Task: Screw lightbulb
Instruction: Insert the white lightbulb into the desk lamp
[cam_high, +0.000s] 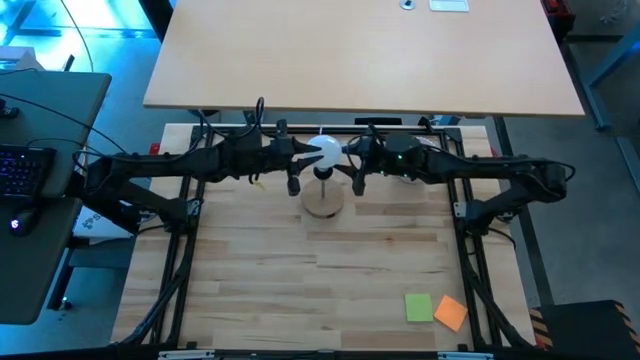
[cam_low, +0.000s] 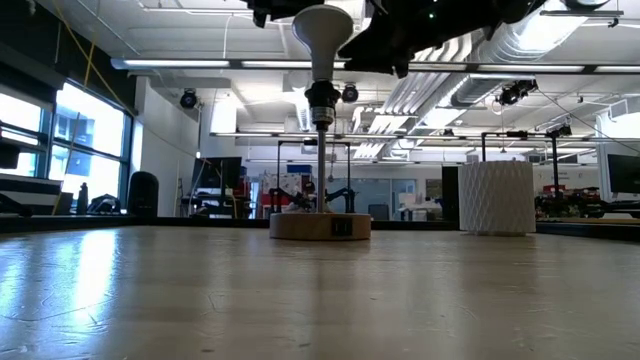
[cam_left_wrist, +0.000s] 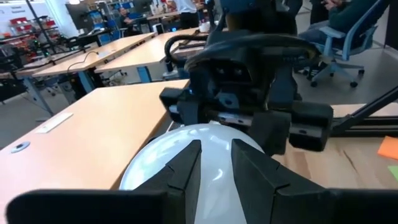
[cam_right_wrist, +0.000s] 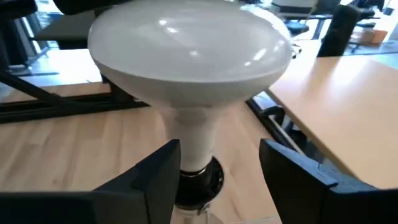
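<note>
The white lightbulb (cam_high: 326, 152) stands upright with its narrow base in the black socket (cam_low: 321, 100), on a thin post rising from the round wooden stand (cam_low: 320, 225). My left gripper (cam_left_wrist: 216, 163) comes level from the table's left, high up at the globe (cam_left_wrist: 214, 149). Its fingers are only narrowly apart, and the globe is far wider than the gap between them. My right gripper (cam_right_wrist: 219, 168) comes from the table's right, lower down. It is open, with one finger on each side of the bulb's neck (cam_right_wrist: 194, 134). My left gripper has its fingertips (cam_left_wrist: 189, 162) right at the upper left side of the globe (cam_left_wrist: 158, 158). The fingers themselves hide the meeting place, so I cannot tell whether they touch it.
A white ribbed cup (cam_low: 497, 197) stands at the back right, beyond the stand. A green sticky note (cam_high: 418, 307) and an orange one (cam_high: 451, 313) lie near the front right. A light wooden table (cam_high: 365, 50) stands just past the far edge.
</note>
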